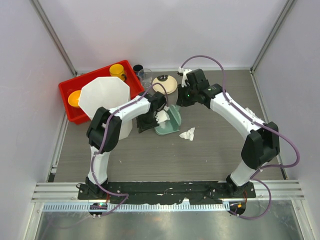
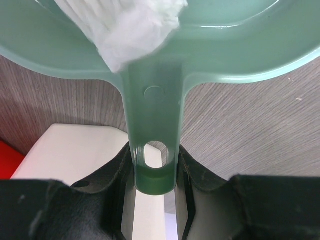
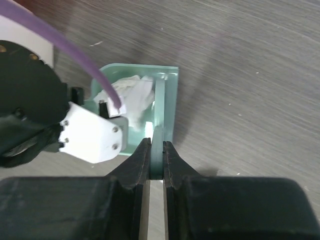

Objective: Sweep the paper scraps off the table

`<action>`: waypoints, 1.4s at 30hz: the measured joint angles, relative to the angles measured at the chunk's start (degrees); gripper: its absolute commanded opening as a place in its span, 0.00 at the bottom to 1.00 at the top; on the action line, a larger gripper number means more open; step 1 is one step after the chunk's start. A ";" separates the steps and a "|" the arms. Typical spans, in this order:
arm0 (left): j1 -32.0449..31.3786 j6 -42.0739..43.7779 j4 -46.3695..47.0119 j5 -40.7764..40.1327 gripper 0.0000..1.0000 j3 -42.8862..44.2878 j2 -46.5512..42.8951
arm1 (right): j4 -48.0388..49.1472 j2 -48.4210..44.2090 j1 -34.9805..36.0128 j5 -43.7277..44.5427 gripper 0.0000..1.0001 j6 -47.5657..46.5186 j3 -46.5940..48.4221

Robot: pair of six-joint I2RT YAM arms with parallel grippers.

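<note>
A mint-green dustpan lies on the table with a crumpled white paper scrap inside it. My left gripper is shut on the dustpan's handle, and its fingers press both sides near the hanging hole. The wad fills only part of the pan's bowl. My right gripper is shut on a thin green sweeping tool, which reaches down to the pan's open edge beside the wad. Another paper scrap lies loose on the table just right of the pan.
A white octagonal bin stands left of the pan, under my left arm. Behind it is a red tray with yellow cups. A cream plate, a dark cup and a clear glass sit at the back.
</note>
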 measured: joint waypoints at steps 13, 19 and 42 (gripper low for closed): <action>0.37 0.92 7.61 4.13 0.00 -8.07 -5.09 | -6.40 -11.52 -0.63 8.28 0.01 0.83 2.14; 0.35 3.52 7.72 5.46 0.00 -13.68 -9.86 | -12.11 -15.82 -0.63 18.86 0.01 -0.17 2.38; -6.01 0.31 6.88 5.97 0.00 -15.87 -8.09 | -0.63 -18.64 0.28 6.29 0.01 8.96 -17.75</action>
